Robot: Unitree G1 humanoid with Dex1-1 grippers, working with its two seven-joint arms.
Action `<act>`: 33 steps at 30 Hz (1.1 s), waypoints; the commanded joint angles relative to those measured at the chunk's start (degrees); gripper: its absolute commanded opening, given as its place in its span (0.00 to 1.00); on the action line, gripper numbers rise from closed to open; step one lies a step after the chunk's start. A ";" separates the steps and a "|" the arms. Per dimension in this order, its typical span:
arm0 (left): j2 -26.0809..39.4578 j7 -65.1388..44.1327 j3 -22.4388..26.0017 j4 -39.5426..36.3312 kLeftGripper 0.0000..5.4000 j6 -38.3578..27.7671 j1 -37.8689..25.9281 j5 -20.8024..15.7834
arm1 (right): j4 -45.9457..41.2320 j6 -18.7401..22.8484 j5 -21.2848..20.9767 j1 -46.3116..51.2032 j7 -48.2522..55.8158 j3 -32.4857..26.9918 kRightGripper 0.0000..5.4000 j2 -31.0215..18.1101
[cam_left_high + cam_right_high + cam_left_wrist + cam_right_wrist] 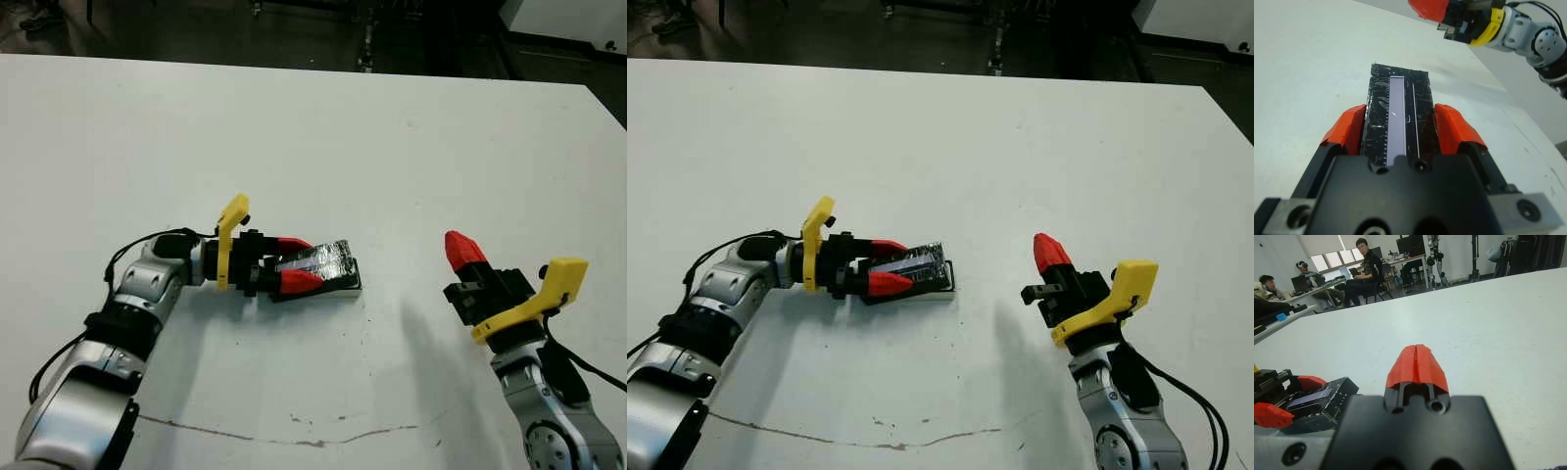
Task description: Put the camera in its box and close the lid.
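The glossy black lid [323, 260] is held tilted and askew at the middle of the table, on top of the box, of which the black rim and white side show beneath it. My left gripper [306, 262] reaches in from the left and is shut on the lid, one red finger [1349, 129] pressed against each long side. The camera is hidden. My right gripper [458, 247] hangs to the right of the lid, well apart from it, with its fingers [1417, 360] shut together on nothing.
A thin brown line [294, 431] marks the white table [392, 147] near its front edge. Beyond the table's far edge, several people [1366, 264] sit at desks in the right wrist view.
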 commanded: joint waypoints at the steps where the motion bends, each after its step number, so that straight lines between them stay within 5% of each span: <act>1: -2.44 -0.14 -2.87 4.95 0.58 -0.40 1.47 4.50 | -0.19 0.42 -0.01 0.55 -0.33 -0.52 0.00 -0.71; 15: -4.87 0.83 -3.49 9.46 0.58 -0.17 -0.35 6.44 | -0.12 0.32 0.22 0.75 -0.37 -0.57 0.00 -0.47; 33: -7.40 5.58 -4.84 8.39 0.58 9.81 -2.14 8.46 | -0.45 0.88 -0.02 0.54 -0.63 -0.61 0.00 -1.13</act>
